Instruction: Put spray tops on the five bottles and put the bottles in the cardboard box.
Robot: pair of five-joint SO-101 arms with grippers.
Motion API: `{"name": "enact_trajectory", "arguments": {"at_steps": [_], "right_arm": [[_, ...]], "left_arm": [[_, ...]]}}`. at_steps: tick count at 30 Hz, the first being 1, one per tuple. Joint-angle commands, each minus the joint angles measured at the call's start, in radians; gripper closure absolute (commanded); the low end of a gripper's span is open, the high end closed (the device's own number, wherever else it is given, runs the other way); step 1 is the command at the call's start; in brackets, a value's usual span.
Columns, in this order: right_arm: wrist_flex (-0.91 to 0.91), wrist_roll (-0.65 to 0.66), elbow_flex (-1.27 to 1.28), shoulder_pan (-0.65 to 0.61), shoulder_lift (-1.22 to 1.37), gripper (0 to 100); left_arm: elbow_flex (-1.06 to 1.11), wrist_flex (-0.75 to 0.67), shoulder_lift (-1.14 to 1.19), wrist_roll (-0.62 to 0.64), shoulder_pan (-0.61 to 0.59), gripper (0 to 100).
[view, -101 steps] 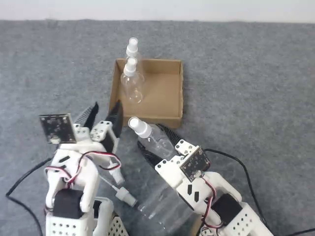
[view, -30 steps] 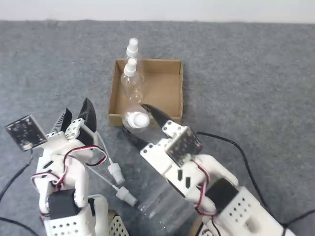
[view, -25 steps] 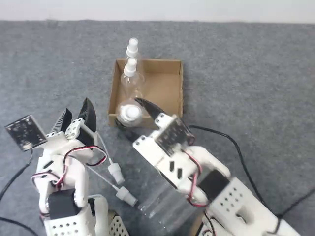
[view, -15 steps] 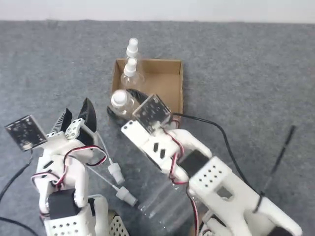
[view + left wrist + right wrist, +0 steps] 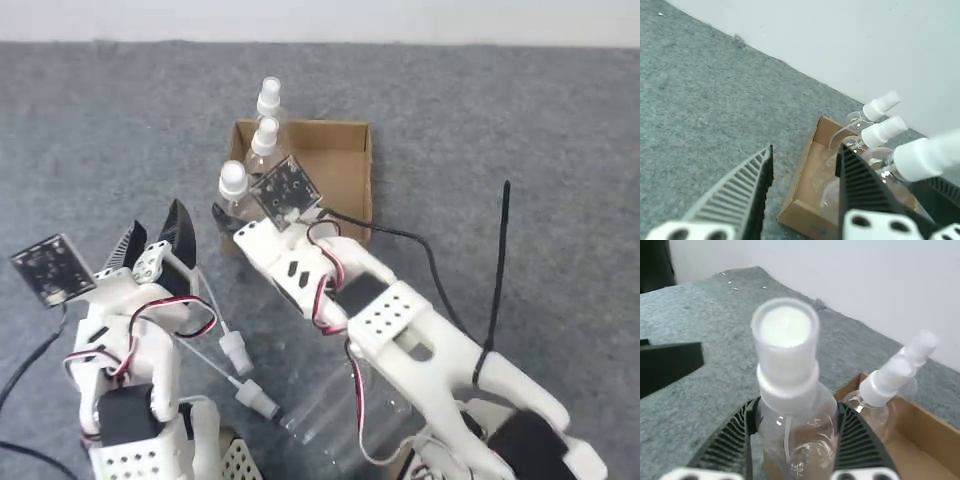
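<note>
My right gripper (image 5: 240, 212) is shut on a clear bottle (image 5: 232, 182) with a white spray top, held upright over the near left corner of the cardboard box (image 5: 335, 180). In the right wrist view the held bottle (image 5: 790, 390) sits between the ribbed black jaws of my right gripper (image 5: 792, 440). Two more capped bottles (image 5: 266, 135) (image 5: 268, 97) stand at the box's far left. My left gripper (image 5: 155, 235) stands open with nothing in it, left of the box, and in its own view my left gripper (image 5: 805, 195) faces the box (image 5: 802, 210).
Two loose spray tops with tubes (image 5: 235, 350) (image 5: 256, 398) lie on the grey carpet between the arms. Clear uncapped bottles (image 5: 320, 415) lie near the front edge. A black cable (image 5: 498, 270) arches up right of the right arm.
The right arm has stretched forward and left, carrying the capped bottle from the carpet in front of the box to its near left corner. The left arm backed away leftward earlier, then kept still.
</note>
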Motion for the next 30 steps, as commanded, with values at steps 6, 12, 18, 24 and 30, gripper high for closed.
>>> {"name": "enact_trajectory", "arguments": {"at_steps": [6, 12, 18, 24, 30], "right_arm": [[-0.099, -0.081, -0.094, 0.050, 0.047, 99.2], [-0.113, -0.087, -0.095, 0.051, 0.093, 99.2], [-0.163, -0.087, -0.092, 0.051, 0.163, 99.2], [-0.166, -0.181, -0.095, 0.053, 0.214, 99.2], [-0.166, -0.192, -0.095, 0.053, 0.237, 99.2]], "left_arm": [[-0.048, -0.029, -0.009, 0.009, -0.003, 80], [-0.048, -0.029, -0.009, 0.009, -0.003, 80], [-0.048, -0.029, -0.009, 0.009, -0.003, 80], [-0.048, -0.029, -0.009, 0.009, -0.003, 80], [-0.048, -0.029, -0.009, 0.009, -0.003, 80]]}}
